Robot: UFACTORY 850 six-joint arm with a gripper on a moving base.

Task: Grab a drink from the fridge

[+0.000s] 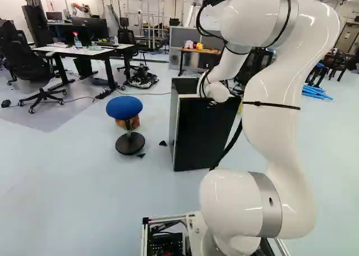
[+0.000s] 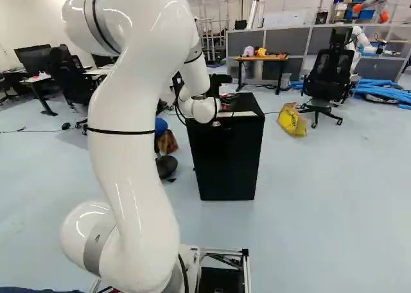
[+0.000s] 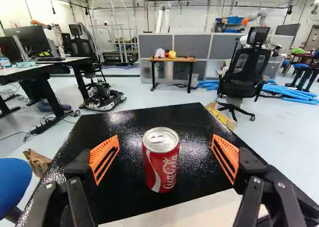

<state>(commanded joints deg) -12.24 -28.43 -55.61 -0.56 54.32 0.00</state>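
Observation:
At the far end of my arm, my gripper (image 2: 220, 81) is over the top of the black fridge (image 2: 228, 151) in the right base view, partly hidden by the wrist. The wrist view has a red drink can (image 3: 161, 162) with a silver lid upright on the fridge's black top (image 3: 122, 197). My gripper (image 3: 165, 155) is open around it, one orange pad (image 3: 104, 157) on each side, with a gap between each pad and the can. The fridge's front looks closed in the right base view.
A blue stool (image 1: 124, 107) stands beside the fridge. Behind are a wooden table (image 3: 172, 60), a black office chair (image 3: 244, 72), a yellow bag (image 2: 292, 119) and blue tubes (image 3: 294, 93). Desks (image 1: 81, 50) stand at the left of the left base view. Another robot (image 2: 363, 39) is farther back.

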